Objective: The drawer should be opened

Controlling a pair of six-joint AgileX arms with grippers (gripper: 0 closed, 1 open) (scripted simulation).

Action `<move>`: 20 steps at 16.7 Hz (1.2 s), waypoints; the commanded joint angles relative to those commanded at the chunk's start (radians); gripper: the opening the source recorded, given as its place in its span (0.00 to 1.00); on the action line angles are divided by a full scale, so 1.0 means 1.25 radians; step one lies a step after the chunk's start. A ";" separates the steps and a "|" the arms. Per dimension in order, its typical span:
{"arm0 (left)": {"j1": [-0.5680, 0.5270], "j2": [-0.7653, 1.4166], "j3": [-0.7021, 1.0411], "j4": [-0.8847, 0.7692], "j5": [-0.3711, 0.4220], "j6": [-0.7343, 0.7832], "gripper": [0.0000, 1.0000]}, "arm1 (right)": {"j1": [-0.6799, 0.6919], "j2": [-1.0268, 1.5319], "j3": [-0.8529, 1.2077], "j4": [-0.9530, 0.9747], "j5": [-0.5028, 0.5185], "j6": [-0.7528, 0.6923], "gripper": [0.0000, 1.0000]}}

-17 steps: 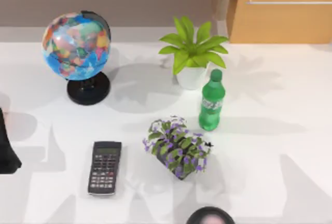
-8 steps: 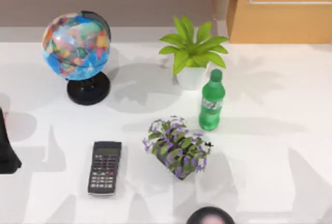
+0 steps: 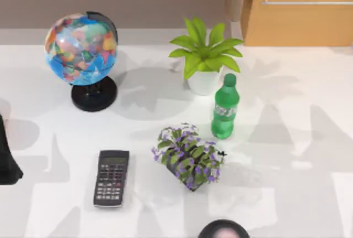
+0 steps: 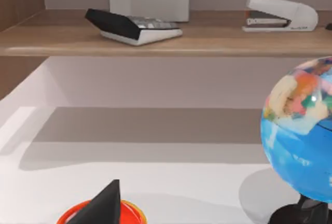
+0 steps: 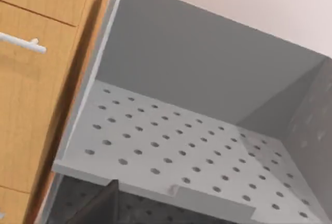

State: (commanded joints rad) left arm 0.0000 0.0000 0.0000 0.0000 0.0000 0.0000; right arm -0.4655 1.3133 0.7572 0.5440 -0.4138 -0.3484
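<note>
Approaching: judged an early reach; the wide drawer with orange-brown wooden front (image 3: pixel 300 20) sits flush in its cabinet at the table's far right corner, not yet pulled.
Handle: thin horizontal silver bar (image 3: pixel 306 2) runs across the front; in the right wrist view the bar's end (image 5: pixel 21 42) stands off the wood on a post, leaving room for fingers behind it.
Right gripper: a dark finger tip (image 5: pixel 101 206) shows at the frame edge; cannot tell whether clenched or released. Camera faces the cabinet side and a grey perforated shelf (image 5: pixel 176 156), so the wrist seems angled past the handle.
Left gripper: parked at the table's left edge near the multicoloured globe on black stand (image 3: pixel 81 50); one dark finger (image 4: pixel 101 206) shows, state untellable.
Clutter: green plastic bottle (image 3: pixel 224 107), white-potted leafy plant (image 3: pixel 204 56), purple-flowered plant (image 3: pixel 188 157) and black calculator (image 3: pixel 112 178) stand well apart from the drawer, leaving that route free.
</note>
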 joint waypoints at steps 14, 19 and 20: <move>0.000 0.000 0.000 0.000 0.000 0.000 1.00 | 0.478 0.692 0.148 0.562 0.471 -0.922 1.00; 0.000 0.000 0.000 0.000 0.000 0.000 1.00 | 0.514 0.734 0.150 0.592 0.501 -0.968 1.00; 0.000 0.000 0.000 0.000 0.000 0.000 1.00 | 0.514 0.734 0.150 0.592 0.501 -0.968 1.00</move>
State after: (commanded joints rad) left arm 0.0000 0.0000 0.0000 0.0000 0.0000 0.0000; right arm 0.1766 2.2306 0.9444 1.2838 0.2122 -1.5579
